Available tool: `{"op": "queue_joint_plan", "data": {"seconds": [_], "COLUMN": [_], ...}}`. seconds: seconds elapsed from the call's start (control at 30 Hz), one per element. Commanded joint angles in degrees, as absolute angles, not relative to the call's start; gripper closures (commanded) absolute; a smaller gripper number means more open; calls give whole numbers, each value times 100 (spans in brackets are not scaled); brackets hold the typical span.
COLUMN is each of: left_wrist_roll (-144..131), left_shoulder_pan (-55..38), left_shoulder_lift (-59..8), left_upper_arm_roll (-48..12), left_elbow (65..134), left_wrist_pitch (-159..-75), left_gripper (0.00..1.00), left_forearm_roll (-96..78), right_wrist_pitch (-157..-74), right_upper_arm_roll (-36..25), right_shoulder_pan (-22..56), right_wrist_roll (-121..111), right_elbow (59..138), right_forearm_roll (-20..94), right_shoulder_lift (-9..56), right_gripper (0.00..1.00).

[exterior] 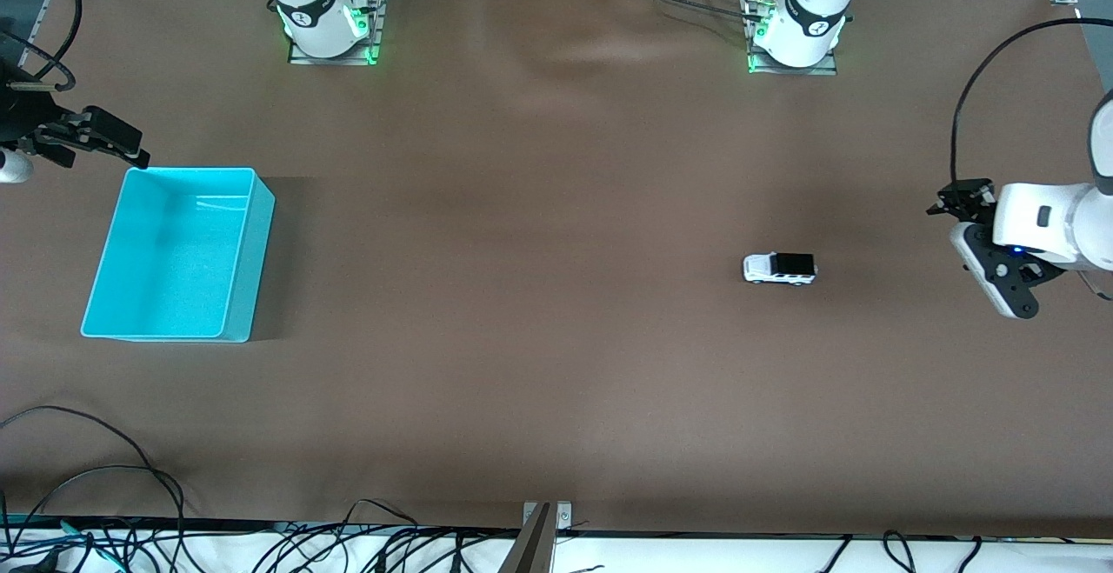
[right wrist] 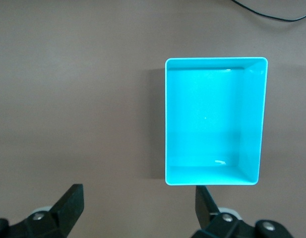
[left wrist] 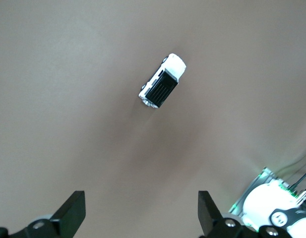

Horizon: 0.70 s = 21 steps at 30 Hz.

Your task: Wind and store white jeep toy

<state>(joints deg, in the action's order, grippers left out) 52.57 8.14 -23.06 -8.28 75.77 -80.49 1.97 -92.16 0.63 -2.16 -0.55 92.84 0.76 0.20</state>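
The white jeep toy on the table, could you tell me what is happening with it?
Nothing holds it yet. The white jeep toy sits alone on the brown table, toward the left arm's end. The left gripper hangs open near it; the right gripper hangs open beside the empty cyan bin at the right arm's end.

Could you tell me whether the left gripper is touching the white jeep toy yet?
Apart. The left wrist view shows bare table between the open left gripper and the white jeep toy.

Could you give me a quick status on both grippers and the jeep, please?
Left gripper and right gripper open, empty. White jeep toy on table, untouched. Cyan bin empty. Nothing blocking.
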Motion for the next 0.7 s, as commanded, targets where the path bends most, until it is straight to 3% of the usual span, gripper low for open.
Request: {"op": "queue_joint_plan", "data": {"seconds": [0.0, 0.67], "left_wrist_roll": [4694, 4087], "left_shoulder_pan": [536, 141], "left_shoulder_lift": [-2118, -1767], "left_upper_arm_roll": [-782, -729], "left_elbow": [7532, 7594], "left_wrist_pitch": [-7849, -7708], "left_gripper": [0, 0], "left_forearm_roll": [114, 123], "right_wrist_pitch": [-9167, -9167], "right_upper_arm_roll": [79, 79], "right_shoulder_pan": [-229, -229], "right_wrist_roll": [-62, -62], "right_elbow": [9352, 9352], "right_forearm_roll": [-9, -9], "right_shoulder_lift": [-97, -97], "right_gripper": [0, 0]}}
